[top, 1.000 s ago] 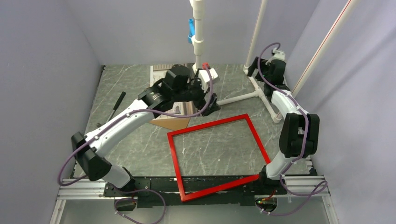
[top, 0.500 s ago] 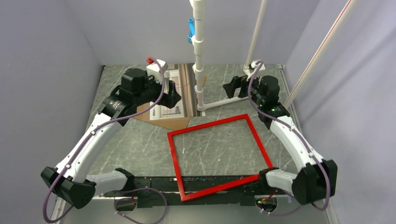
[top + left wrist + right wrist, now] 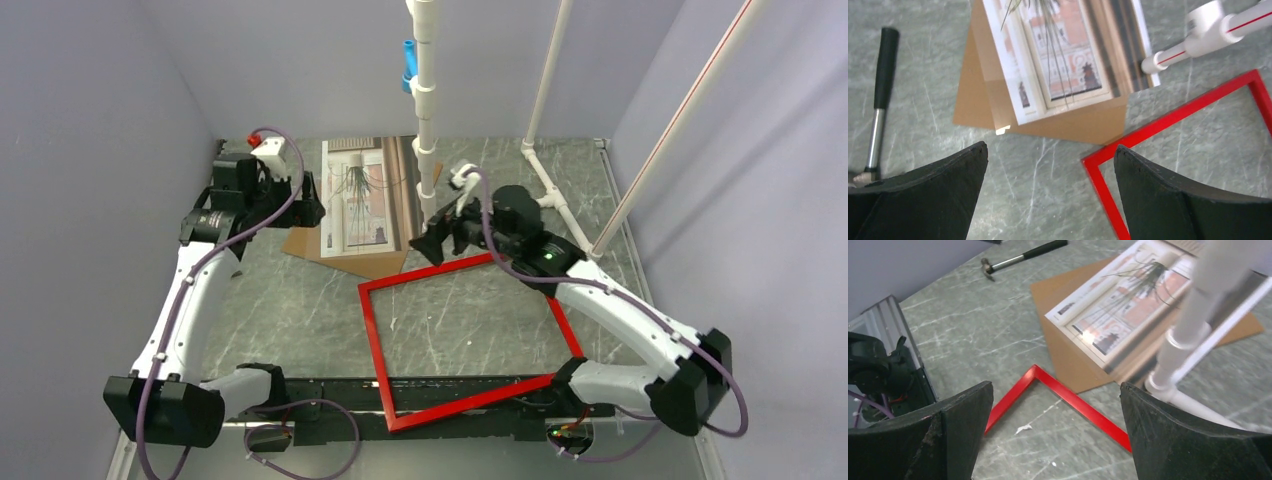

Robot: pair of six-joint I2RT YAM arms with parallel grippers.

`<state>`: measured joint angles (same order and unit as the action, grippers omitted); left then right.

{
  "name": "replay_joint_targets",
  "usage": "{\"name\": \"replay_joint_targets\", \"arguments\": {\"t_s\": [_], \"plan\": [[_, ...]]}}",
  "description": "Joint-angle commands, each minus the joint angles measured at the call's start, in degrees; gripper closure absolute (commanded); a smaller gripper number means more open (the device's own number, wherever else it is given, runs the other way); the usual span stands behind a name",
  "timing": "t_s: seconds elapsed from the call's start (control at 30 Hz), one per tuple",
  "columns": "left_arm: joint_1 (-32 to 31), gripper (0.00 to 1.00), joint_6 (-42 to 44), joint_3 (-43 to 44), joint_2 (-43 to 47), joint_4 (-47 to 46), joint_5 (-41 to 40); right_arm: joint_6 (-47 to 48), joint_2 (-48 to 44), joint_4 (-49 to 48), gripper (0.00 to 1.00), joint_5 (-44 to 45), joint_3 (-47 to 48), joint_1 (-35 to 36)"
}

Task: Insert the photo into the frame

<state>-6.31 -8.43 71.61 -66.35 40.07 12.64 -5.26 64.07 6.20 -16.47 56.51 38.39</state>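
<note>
I'm working in a robot lab cell: plain grey walls (image 3: pixel 100 120) box me in, a white pipe stand (image 3: pixel 424 120) rises off the marbled table (image 3: pixel 300 310), and aluminium rails (image 3: pixel 883 320) carry my arm bases.

Left hand (image 3: pixel 311 209), right hand (image 3: pixel 427 246): seemingly leftward.

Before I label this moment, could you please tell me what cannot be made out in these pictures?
- Top external: both right corners of the frame sit behind the right arm; the white pole covers the right edge of the photo.
- Left wrist: the head of the hammer is mostly behind the left gripper.
- All views: the backing board lies mostly under the photo.
</note>
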Motion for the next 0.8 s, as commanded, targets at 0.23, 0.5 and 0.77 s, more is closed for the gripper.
{"name": "replay_joint_targets", "arguments": {"t_s": [0.23,0.5,0.77], "plan": [[1.73,0.01,1.66,-14.58,5.25,-9.24,-9.53,-0.89,21.05,-3.79,0.0,14.63,18.31,12.25],[2.66,0.01,1.86,-14.63,6.99,-8.36,-17.25,-1.62,38.7,-2.53,0.0,25.33,34.99,13.91],[2.87,0.01,2.26,-15.91,7.64,-8.34,-17.24,1.93,48.41,-1.43,0.0,36.79,44.31,13.62]]}}
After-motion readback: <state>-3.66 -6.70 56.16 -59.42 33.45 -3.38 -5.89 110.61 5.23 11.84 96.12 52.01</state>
